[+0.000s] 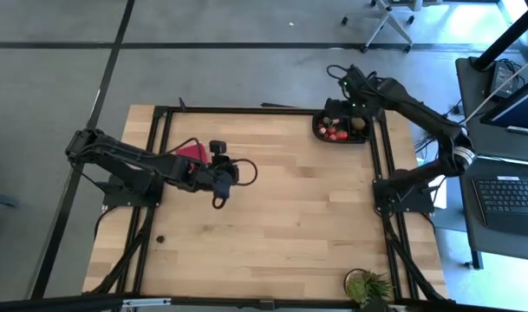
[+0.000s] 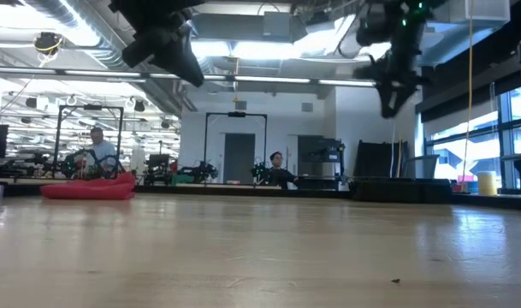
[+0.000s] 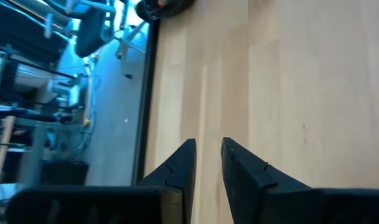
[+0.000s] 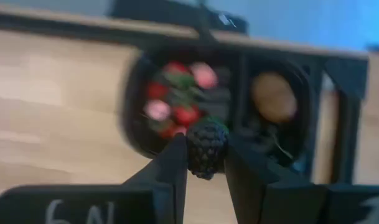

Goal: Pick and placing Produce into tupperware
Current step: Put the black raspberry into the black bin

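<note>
Where writing goes, only a scrap of pale lettering shows on the right wrist's own housing, too cut off to read; no brand or label can be made out elsewhere. The right gripper (image 4: 205,163) hangs above the black shallow rectangular plastic tray with rounded corners (image 1: 320,130) at the table's far right corner, its two fingers clamped on one dark bumpy blackberry-like piece of produce (image 4: 206,148); the tray has two compartments; one holds about six red and pink strawberry-like pieces (image 4: 175,99), though blur makes the count unsure; the other holds one larger brown lump (image 4: 274,97). The left gripper (image 3: 208,158) sits over bare wood at the left middle of the light wooden table (image 1: 281,225), its two fingers close together with a narrow gap, nothing between them; just beside that arm lies one flat red square cloth (image 1: 191,152); one tiny dark round piece (image 1: 159,239) lies alone near the table's front left; one spiky green plant (image 1: 368,286) stands at the front right edge. Two people (image 2: 98,147) sit in the room beyond the table.
</note>
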